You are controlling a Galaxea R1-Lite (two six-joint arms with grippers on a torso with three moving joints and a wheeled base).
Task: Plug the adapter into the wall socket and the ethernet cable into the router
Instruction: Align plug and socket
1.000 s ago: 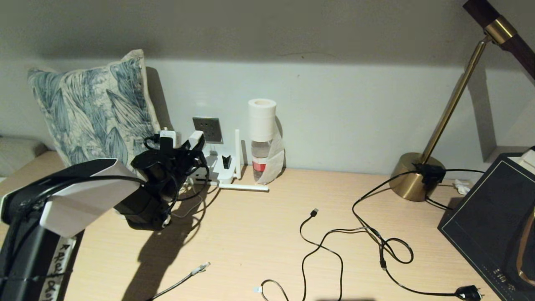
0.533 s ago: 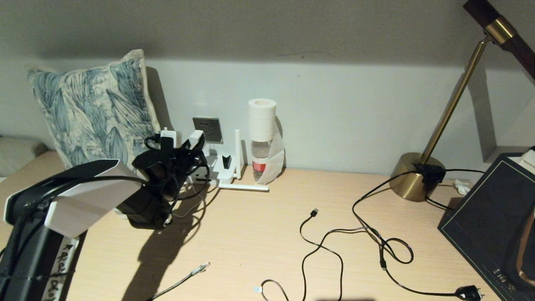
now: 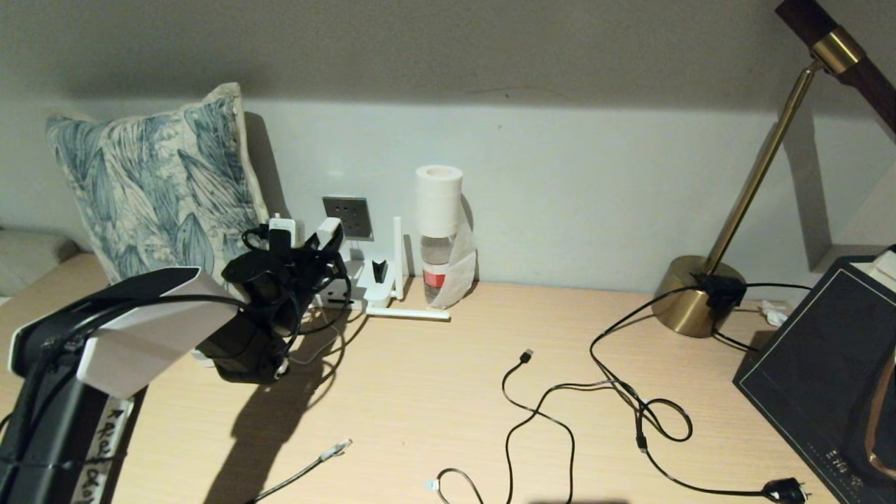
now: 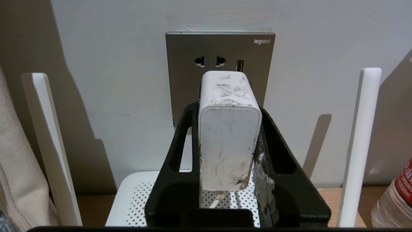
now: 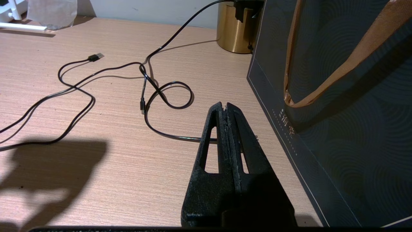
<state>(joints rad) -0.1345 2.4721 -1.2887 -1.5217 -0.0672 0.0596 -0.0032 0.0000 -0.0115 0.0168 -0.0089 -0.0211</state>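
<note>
My left gripper [image 4: 229,129] is pinching the adapter [image 4: 229,129] by its sides, right in front of the wall socket [image 4: 193,77] — its front end looks at the plate or just off it, below the top slots. Against a second ago, hardly anything has shifted, so I judge we're in the final seating push, not done. The adapter's long axis points straight at the wall, cord trailing back over the router [image 4: 135,199]. The ethernet cable [image 3: 329,451] lies untouched near the desk's front edge. Right gripper [image 5: 225,111] is pressed together, idle beside the dark bag [image 5: 338,129].
</note>
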